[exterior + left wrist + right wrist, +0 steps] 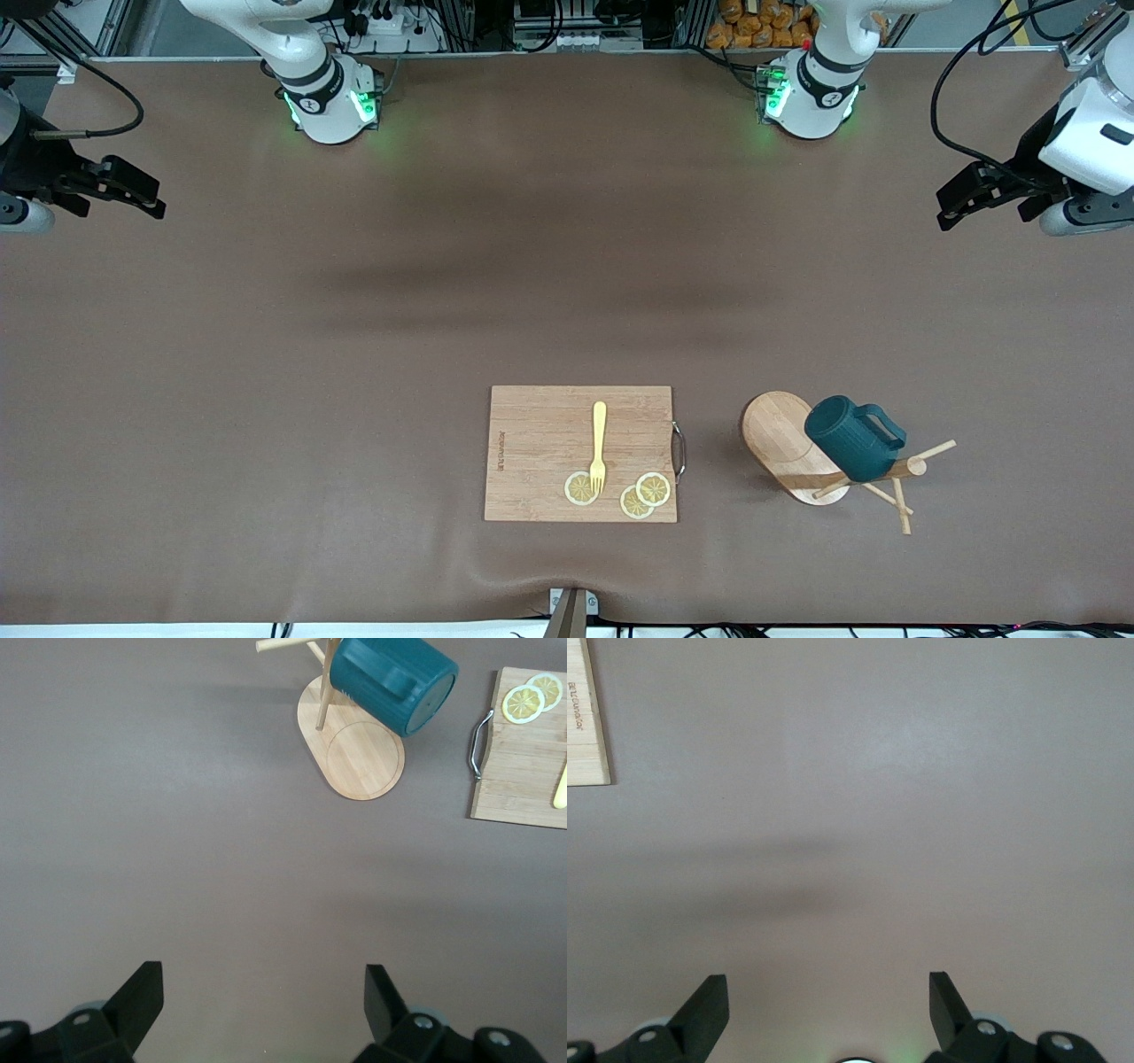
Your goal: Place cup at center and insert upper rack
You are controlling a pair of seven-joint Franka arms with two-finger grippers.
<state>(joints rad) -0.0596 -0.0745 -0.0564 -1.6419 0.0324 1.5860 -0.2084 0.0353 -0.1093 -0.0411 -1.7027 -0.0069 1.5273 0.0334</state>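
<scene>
With both pincers, left and right, wide and waiting at the counter ends, lifting the teal cup hung on the wooden rack likely needs a straight pull along its peg.

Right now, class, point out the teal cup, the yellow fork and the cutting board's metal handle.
teal cup (849, 439): front view, on its side wall.
yellow fork (599, 434): front view, mid-handle.
cutting board's metal handle (477, 744): left wrist view, on the bar's middle.
</scene>
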